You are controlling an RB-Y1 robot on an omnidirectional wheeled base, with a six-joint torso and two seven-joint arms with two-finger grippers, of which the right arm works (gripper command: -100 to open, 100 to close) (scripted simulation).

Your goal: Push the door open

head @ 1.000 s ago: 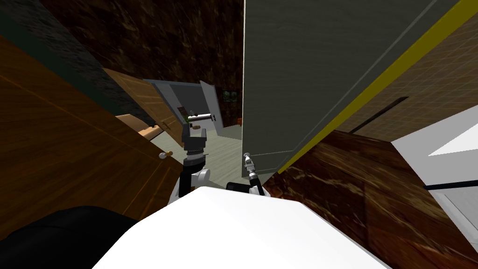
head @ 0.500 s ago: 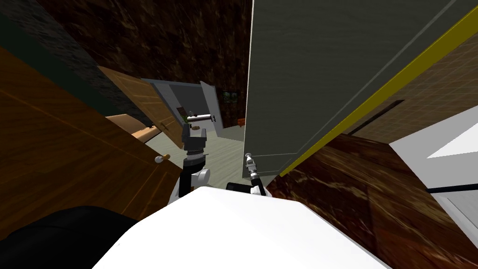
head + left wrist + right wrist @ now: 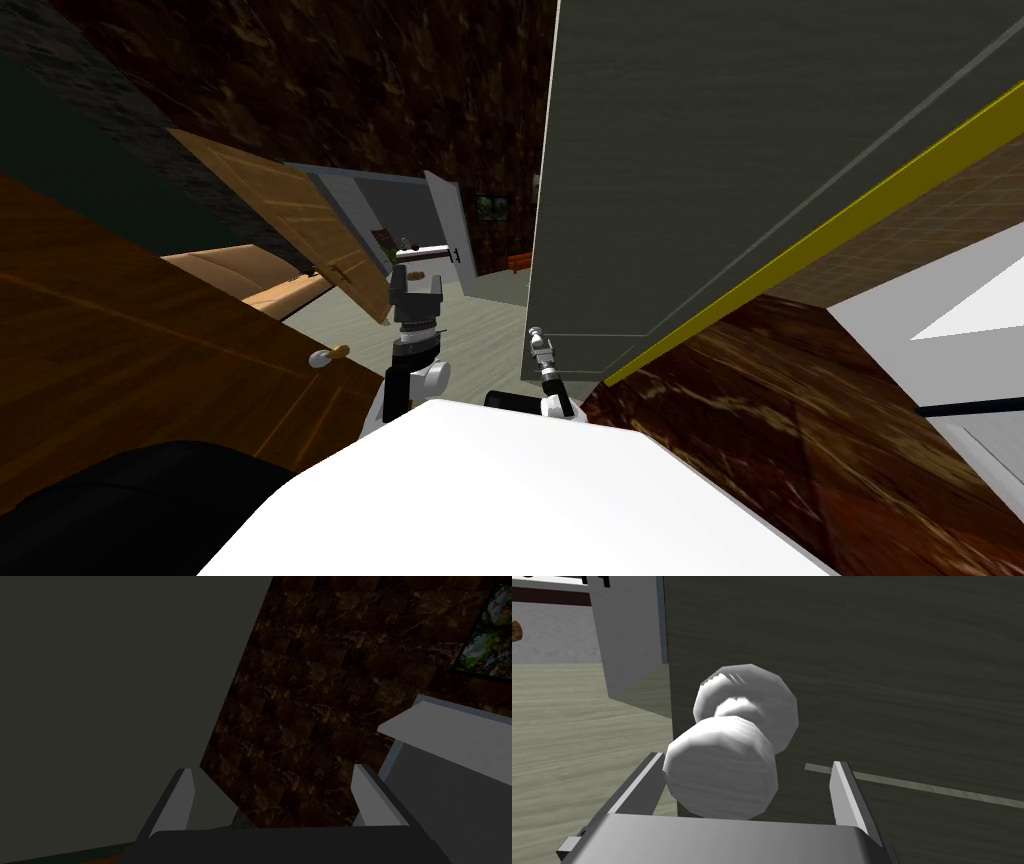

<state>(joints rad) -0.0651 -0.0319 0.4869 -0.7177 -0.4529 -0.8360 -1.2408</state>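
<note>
A dark grey door [image 3: 700, 150] stands ajar at my right, its free edge running down the middle of the head view. Its pale round knob [image 3: 732, 751] juts out near that edge. My right gripper [image 3: 747, 762] is open around the knob, which sits between the fingers, close against one of them. In the head view the right gripper [image 3: 538, 342] is low at the door's edge. My left gripper [image 3: 417, 283] is raised in the gap beside the door, open and holding nothing. Past the left gripper [image 3: 272, 771] lie the grey ceiling and a brown marbled wall.
A brown wooden door [image 3: 150, 350] with a small knob [image 3: 328, 355] stands close on my left. Farther on, another wooden door [image 3: 290, 220] and a white door [image 3: 445, 230] stand open over pale floor [image 3: 480, 335]. A yellow strip [image 3: 800, 250] edges the grey door's frame.
The grey door's free edge has swung further right, widening the gap ahead. The wooden door on the left has slid leftward in my view. Both grippers keep their places.
</note>
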